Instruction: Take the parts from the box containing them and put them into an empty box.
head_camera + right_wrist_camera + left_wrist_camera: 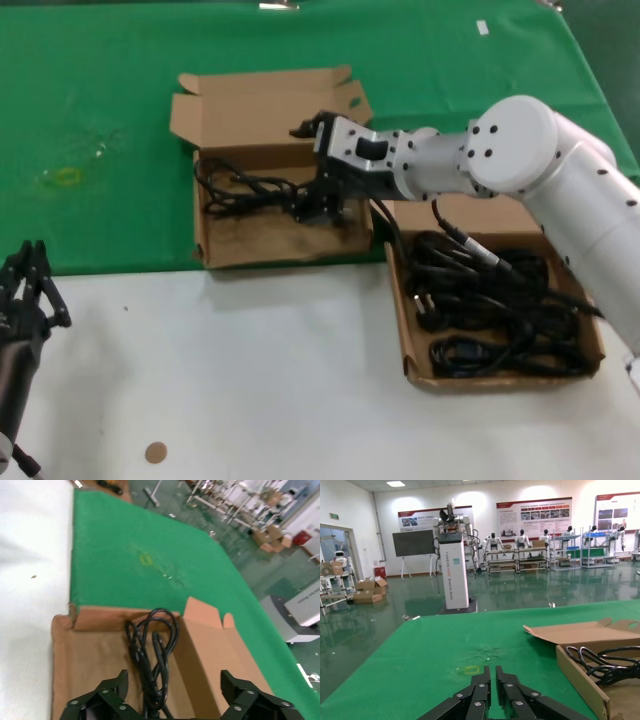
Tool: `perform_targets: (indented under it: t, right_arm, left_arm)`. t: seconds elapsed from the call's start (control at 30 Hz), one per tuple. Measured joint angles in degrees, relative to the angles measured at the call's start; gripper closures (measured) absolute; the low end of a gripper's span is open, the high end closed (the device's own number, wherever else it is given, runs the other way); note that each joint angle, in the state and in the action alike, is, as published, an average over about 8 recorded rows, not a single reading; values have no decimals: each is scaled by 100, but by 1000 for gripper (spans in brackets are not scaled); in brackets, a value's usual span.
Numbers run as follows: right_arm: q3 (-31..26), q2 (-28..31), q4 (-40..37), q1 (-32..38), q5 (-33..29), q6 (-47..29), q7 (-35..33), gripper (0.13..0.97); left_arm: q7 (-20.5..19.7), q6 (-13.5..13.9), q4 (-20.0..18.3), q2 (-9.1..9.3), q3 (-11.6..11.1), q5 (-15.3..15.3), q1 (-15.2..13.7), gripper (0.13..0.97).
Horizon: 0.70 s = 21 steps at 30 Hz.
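The right gripper (322,205) hangs low over the left box (215,250), its 2 fingers (102,700) spread wide apart and gripping nothing. Directly beneath it, between the spread fingers, lies 1 black cable (245,188), looped along the far-left part of that box's floor; nothing else shows in this box. Its lid (265,105) is folded back over the green cloth (100,120). To the right, nearer the robot, the second box (420,375) holds a tangled heap of black cables (490,310). The left gripper (30,285) waits at the near left over the white table (280,380), its fingers pressed together, holding nothing.
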Motion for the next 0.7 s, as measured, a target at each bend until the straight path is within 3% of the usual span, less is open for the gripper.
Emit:
perform_targets:
  t: [0.2, 0.33, 0.43, 0.7]
  right_arm:
    - [187, 34, 286, -373, 208, 248, -1, 394]
    - [344, 63, 527, -684, 382, 455, -1, 394]
    - [468, 85, 717, -926, 519, 620, -2, 334]
    - [798, 144, 1222, -1578, 884, 1053, -4, 213]
  left_arm:
    - [0, 0, 0, 0, 0, 0, 0, 894]
    - [0, 0, 0, 0, 0, 0, 0, 865]
    - [0, 0, 0, 0, 0, 0, 0, 865]
    - [0, 0, 0, 0, 0, 0, 0, 717]
